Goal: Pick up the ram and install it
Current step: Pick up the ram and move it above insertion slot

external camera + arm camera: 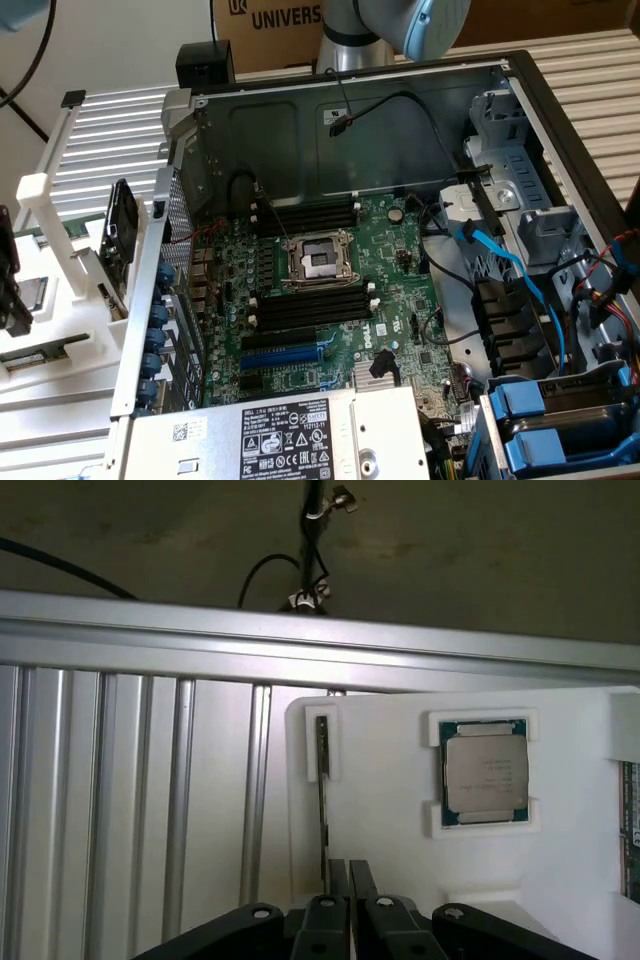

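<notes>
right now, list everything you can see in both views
computer case: one, grey metal, open, middle of the exterior view
motherboard: one, green, inside the case
memory slots: two banks, black, on the motherboard
cables: several, blue and black, the exterior view's right of the case
power supply: one, silver with a black label, near edge of the case
holder: one, white, in front of the tool
ram stick: one, dark, on edge in the holder
processor chip: one, silver, flat in the holder
arm: one, grey and blue, above the case
tool: one, black, by the ram stick's end
</notes>
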`<state>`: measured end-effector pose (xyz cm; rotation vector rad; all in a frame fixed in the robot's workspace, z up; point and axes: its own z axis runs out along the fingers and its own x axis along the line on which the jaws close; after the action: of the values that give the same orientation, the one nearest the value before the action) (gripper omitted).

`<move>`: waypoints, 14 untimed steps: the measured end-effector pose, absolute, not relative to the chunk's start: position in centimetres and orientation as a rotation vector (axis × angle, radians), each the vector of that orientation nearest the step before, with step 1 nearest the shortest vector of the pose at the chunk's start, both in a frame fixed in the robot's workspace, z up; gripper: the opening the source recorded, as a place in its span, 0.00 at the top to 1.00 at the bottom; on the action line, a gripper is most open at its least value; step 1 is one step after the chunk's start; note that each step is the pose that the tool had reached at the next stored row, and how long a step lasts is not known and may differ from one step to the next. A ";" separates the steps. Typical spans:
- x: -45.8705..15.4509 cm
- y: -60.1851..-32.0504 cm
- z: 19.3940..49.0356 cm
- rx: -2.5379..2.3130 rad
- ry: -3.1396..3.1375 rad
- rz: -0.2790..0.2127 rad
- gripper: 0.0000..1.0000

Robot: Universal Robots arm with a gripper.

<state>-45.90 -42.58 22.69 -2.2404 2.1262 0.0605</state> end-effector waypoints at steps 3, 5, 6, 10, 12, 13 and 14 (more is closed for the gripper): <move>-45.9 -42.6 22.7 -2.240 2.126 0.060 0.75; -45.9 -42.6 22.7 -2.240 2.126 0.060 0.75; -45.9 -42.6 22.7 -2.240 2.126 0.060 0.75; -45.9 -42.6 22.2 -2.245 2.131 0.051 0.75; -45.9 -42.6 21.9 -2.247 2.133 0.047 0.75; -45.9 -42.6 21.8 -2.249 2.134 0.044 0.75; -45.9 -42.6 21.8 -2.252 2.138 0.037 0.75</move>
<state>-45.91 -42.57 21.76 -2.2525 2.1378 0.0372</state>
